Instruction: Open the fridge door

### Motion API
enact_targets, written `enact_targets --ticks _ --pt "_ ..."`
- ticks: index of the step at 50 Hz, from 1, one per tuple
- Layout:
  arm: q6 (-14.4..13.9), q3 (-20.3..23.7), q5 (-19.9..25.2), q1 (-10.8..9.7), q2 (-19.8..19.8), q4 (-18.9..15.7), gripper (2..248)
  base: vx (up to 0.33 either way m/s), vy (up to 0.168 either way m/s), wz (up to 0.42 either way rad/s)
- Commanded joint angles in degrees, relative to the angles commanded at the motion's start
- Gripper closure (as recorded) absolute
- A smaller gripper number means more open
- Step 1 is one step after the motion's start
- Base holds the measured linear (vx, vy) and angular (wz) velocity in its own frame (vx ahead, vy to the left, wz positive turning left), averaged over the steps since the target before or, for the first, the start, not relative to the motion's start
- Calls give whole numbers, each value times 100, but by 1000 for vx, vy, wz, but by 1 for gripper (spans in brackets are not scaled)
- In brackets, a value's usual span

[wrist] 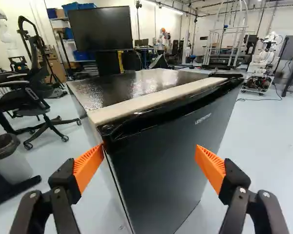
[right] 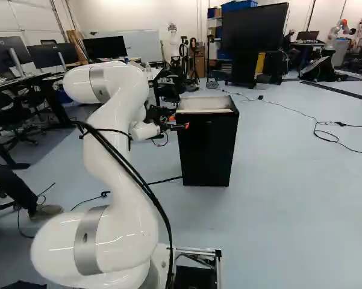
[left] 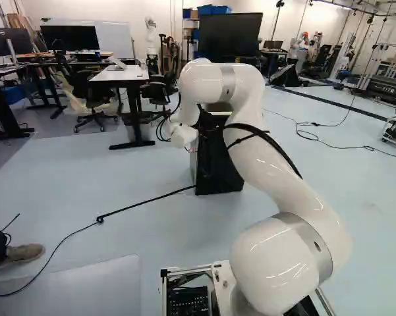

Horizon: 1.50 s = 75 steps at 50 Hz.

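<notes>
Opening of a fridge door, approach step, read from left to right across the right base view. The white robot arm [right: 117, 156] reaches forward from the left, its wrist beside the upper part of the compact black fridge [right: 208, 150], which stands on the blue-grey floor [right: 289, 198] just ahead of the base. In the wrist view, the gripper [wrist: 149, 147] faces the near corner of the cabinet; its fingers, tipped with orange pads [wrist: 88, 166], stand wide apart with nothing clamped between them. One pad lies at or very near the upper end of the door seam [wrist: 118, 192]; whether it touches cannot be told. The other stands in front of the fridge door [wrist: 168, 161], which appears closed. Along the top of the door runs a glossy black lip [wrist: 180, 108], ending near a dark corner cap [wrist: 226, 75], probably the hinge cover. The step in hand is judged to be lining up with the free edge. The next move calls for seating one pad behind that edge, then drawing it outward in an arc about the hinge side, without shoving the cabinet
</notes>
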Motion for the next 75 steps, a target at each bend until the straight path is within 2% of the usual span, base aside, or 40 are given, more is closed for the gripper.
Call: enact_targets --ticks 25,42,55,75 --pt "0 35 0 67 21 0 3 0 0 0" --pt "0 -175 0 114 -107 0 3 0 0 0" --pt "0 -333 0 43 -203 0 3 0 0 0" --pt "0 -348 0 -135 -212 0 3 0 0 0"
